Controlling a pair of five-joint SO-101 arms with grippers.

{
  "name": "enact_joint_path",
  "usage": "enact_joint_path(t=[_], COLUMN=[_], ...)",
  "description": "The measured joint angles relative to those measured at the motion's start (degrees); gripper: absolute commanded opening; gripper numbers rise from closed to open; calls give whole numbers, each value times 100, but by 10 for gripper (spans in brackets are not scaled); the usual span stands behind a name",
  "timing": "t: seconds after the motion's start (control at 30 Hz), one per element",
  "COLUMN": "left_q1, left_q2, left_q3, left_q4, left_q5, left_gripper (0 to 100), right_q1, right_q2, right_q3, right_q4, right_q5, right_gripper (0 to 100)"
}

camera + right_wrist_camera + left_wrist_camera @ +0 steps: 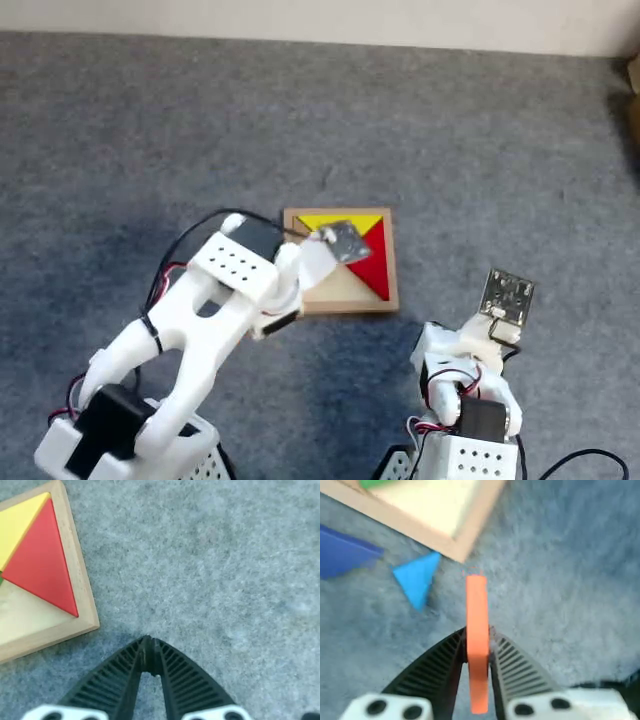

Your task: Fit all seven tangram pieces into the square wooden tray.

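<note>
Two triangles, yellow (20,525) and red (42,565), lie in the tray (79,580). Near its corner the left gripper (477,631) clamps an orange piece (476,605) on edge; the right gripper (149,647) is closed, empty.

- You are seeing no readable text, numbers, labels or signs anywhere.
- The wooden tray (391,262) and the red piece (42,565) are showing no print.
</note>
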Motion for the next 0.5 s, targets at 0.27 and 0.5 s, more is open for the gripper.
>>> enact_joint_path(t=[0.27,0.5], left_q1=[457,932], left_q2=[835,2725], left_q3=[-1477,-3182], left_q4=[18,35], left_q5=[352,352], left_gripper=[5,5], right_q1=[0,0], right_q2=[0,0], right_q3=[0,0], right_q4=[0,0], right_q5=[0,0], right_gripper=[5,5])
